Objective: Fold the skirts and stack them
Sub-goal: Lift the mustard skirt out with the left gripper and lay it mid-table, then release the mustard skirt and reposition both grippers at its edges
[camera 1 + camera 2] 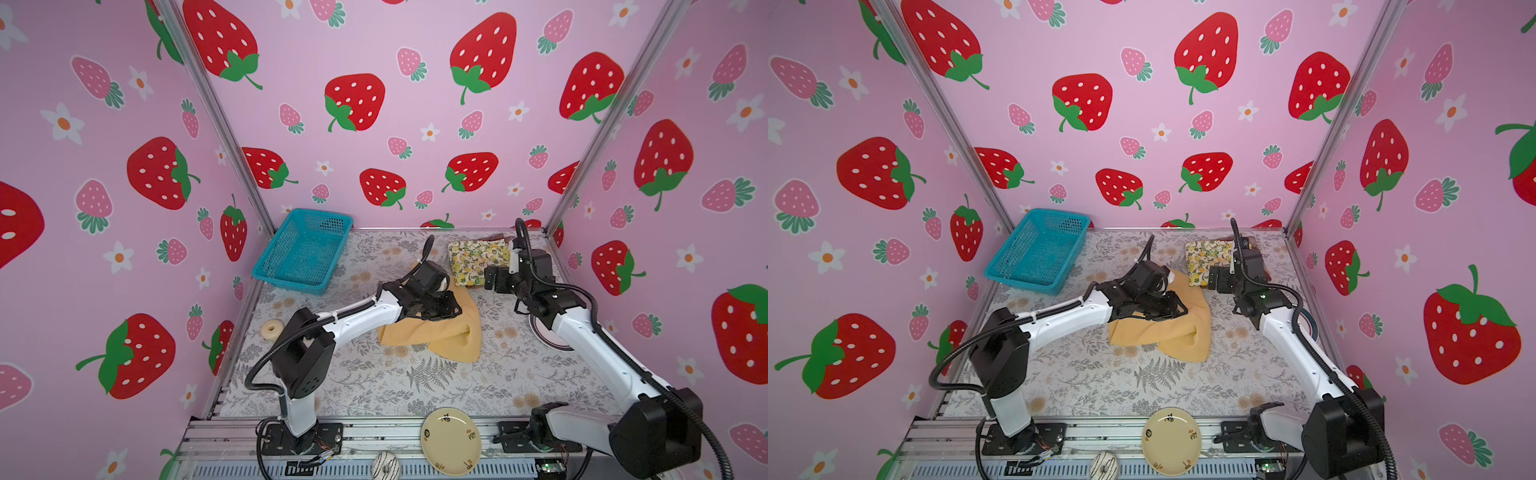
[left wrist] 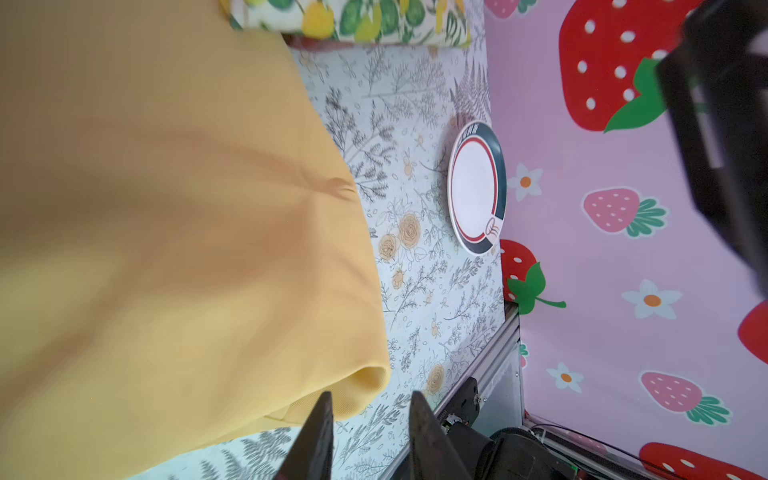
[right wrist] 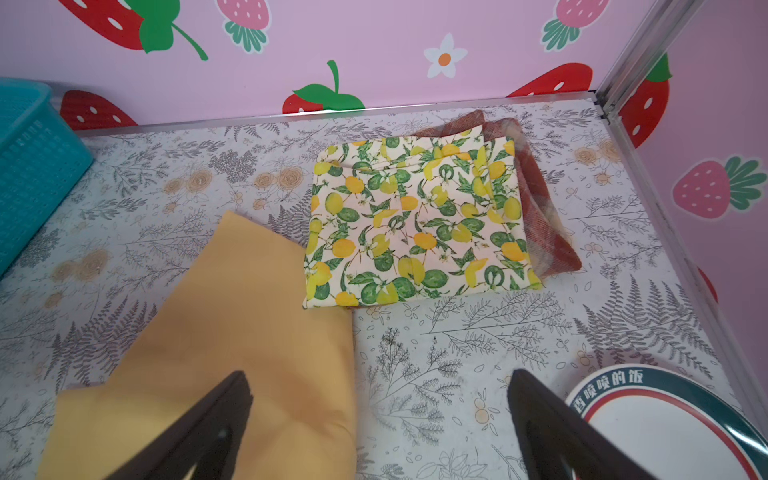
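A mustard-yellow skirt (image 1: pixel 432 332) (image 1: pixel 1167 332) lies loosely folded mid-table. At the back right, a lemon-print skirt (image 1: pixel 478 255) (image 3: pixel 415 224) sits folded on a folded red plaid skirt (image 3: pixel 548 232), of which only the edges show. My left gripper (image 1: pixel 451 306) (image 2: pixel 372 399) hovers over the mustard skirt (image 2: pixel 187 228). It is open with nothing between its fingers, and the cloth's rolled fold lies just beside one finger. My right gripper (image 1: pixel 492 279) (image 3: pixel 380 376) stands wide open and empty, between the mustard skirt's (image 3: pixel 232 332) corner and the lemon skirt.
A blue mesh basket (image 1: pixel 303 253) stands at the back left. A dark-rimmed plate (image 2: pixel 478 187) (image 3: pixel 665 424) lies by the right wall, partly under my right arm. A cream plate (image 1: pixel 451 440) and a white doughnut (image 1: pixel 386 467) are at the front edge. A beige ring (image 1: pixel 272 329) is at the left.
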`<state>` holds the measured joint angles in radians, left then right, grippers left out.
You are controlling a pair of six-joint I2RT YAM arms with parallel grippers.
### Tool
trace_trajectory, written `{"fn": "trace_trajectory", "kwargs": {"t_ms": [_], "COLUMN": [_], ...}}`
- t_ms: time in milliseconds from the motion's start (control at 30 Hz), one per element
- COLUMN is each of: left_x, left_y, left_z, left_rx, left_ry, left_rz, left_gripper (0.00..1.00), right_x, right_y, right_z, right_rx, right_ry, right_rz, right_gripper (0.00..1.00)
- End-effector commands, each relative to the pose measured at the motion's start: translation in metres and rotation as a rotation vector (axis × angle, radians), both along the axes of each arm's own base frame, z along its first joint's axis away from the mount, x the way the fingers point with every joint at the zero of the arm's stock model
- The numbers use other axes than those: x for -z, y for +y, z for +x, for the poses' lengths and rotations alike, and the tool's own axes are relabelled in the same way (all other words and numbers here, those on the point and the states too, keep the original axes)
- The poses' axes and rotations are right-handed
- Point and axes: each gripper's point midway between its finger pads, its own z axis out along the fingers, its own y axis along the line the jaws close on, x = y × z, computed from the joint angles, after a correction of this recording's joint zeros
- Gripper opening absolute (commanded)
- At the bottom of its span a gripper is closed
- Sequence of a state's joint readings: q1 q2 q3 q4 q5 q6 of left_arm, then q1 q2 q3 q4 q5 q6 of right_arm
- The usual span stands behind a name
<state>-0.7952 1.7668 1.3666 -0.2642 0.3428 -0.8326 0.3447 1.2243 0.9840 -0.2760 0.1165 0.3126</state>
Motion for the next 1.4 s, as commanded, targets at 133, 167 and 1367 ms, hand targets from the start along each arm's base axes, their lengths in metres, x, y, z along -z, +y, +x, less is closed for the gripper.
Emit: {"fn": "trace_trajectory", "kwargs": {"t_ms": [133, 167, 1367], "left_x": [-0.025, -0.023, 0.165], "left_y": [0.113, 0.121, 0.080], "left_z": [0.060, 0.071, 0.221], "left_rx": [-0.224, -0.233, -0.129], "left_ry": [-0.122, -0.126, 0.113], "left_rz": [0.145, 0.170, 0.362], "left_gripper": [0.46, 0.46, 0.47], "right_x": [0.046, 0.053, 0.094], "right_y": [0.039, 0.044, 0.058], "right_z": [-0.029, -0.033, -0.068], "right_rx": [-0.159, -0.169, -0.204], "right_ry": [0.150, 0.170, 0.243], "right_rz": [0.068, 0.084, 0.190], "right_gripper": [1.00, 1.00, 1.00]}}
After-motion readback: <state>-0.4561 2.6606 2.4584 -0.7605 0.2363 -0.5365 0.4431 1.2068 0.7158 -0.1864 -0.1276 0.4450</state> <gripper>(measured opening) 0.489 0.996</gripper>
